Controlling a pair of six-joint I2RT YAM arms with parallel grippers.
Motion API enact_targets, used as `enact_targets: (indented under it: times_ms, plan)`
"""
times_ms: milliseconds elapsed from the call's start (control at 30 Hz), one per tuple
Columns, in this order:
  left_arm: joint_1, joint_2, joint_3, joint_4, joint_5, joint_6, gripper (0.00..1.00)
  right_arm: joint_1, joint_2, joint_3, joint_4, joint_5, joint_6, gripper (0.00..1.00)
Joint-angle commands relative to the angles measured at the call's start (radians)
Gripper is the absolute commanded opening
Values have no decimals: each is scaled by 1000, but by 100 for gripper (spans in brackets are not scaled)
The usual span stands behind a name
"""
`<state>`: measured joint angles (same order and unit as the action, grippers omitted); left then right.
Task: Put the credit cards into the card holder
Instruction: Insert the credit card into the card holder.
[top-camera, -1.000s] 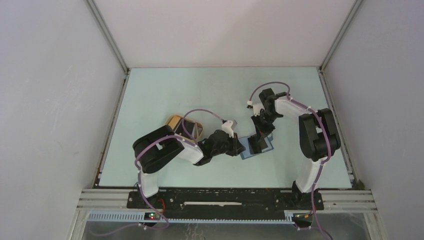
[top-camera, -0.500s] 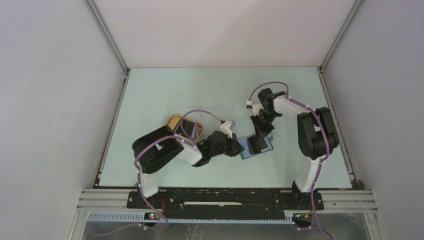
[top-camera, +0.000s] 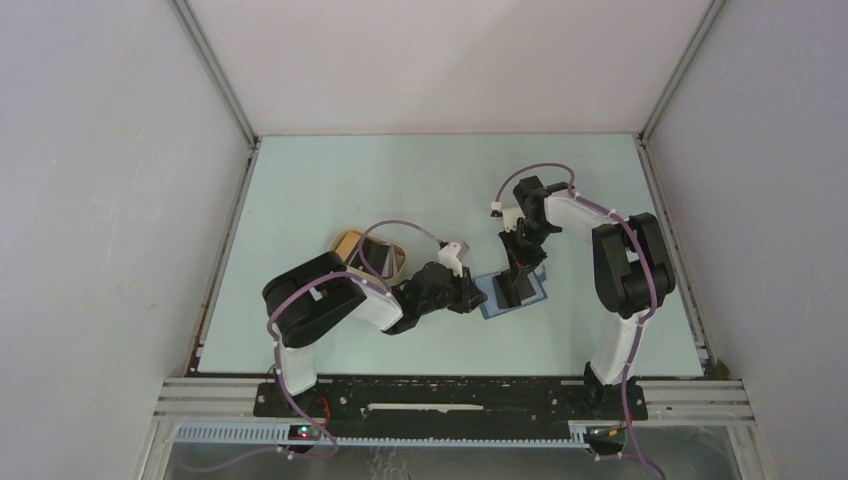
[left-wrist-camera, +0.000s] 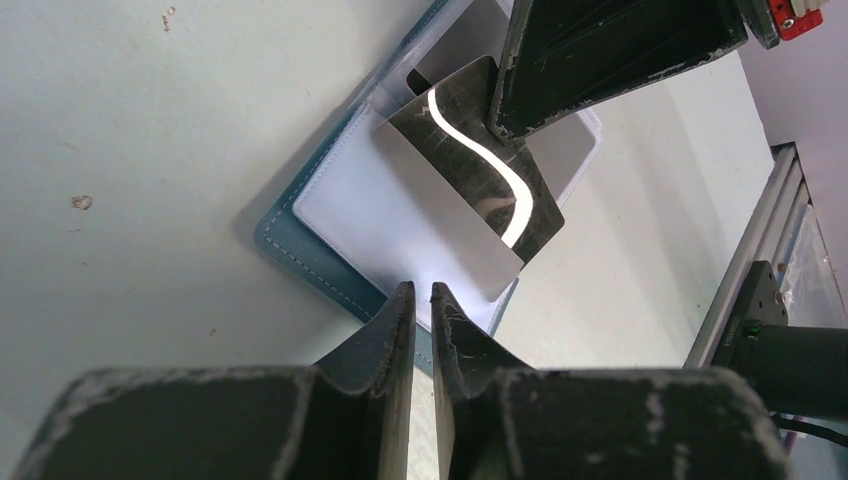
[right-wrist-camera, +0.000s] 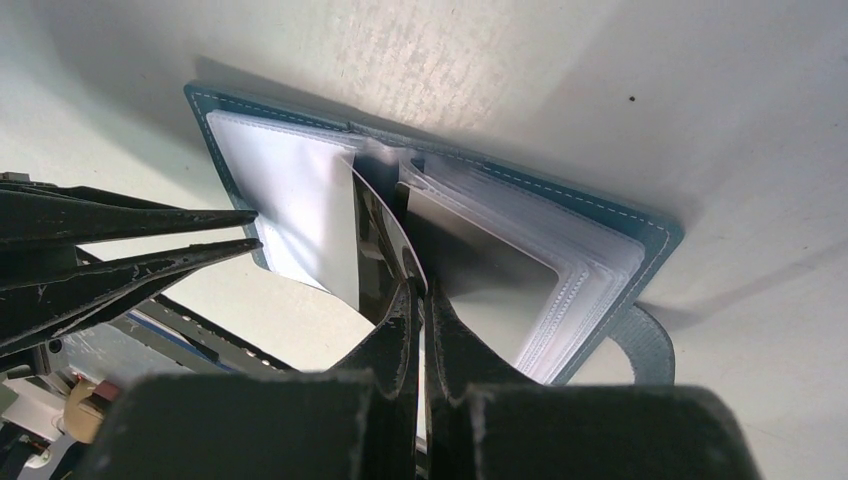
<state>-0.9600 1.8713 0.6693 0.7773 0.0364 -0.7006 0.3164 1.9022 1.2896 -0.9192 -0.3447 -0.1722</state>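
The teal card holder (top-camera: 530, 297) lies open on the table, its pale plastic sleeves (right-wrist-camera: 290, 190) facing up. My left gripper (left-wrist-camera: 422, 292) is shut on the near edge of its left leaf (left-wrist-camera: 300, 240), as the right wrist view also shows. A black, glossy credit card (left-wrist-camera: 470, 170) stands on edge in the fold between the sleeves. My right gripper (right-wrist-camera: 420, 290) is shut on it from above. More credit cards (top-camera: 378, 258) lie in the tan tray.
The tan oval tray (top-camera: 347, 240) sits just left of the left arm's wrist. The holder's snap tab (right-wrist-camera: 645, 345) sticks out at its right side. White walls enclose the table on three sides.
Both arms have crept a little to the left. Both grips are unchanged.
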Motion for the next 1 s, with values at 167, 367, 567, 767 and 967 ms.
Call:
enact_targets:
  times_ms: [167,367,567,767,967]
  plan:
    - [10,-24,-17,-19,-33,10,16,22,57,1,68,33,8,0]
    - [10,-23,-19,-4,-25,12,16,36,77,19,55,-38,13,0]
    - [10,-27,-29,18,-21,13,17,50,102,35,47,-88,12,0]
    - [10,-35,-40,35,-22,14,18,60,127,55,27,-134,-3,13]
    - [11,-67,-76,81,-26,22,21,62,56,59,25,-133,-31,32]
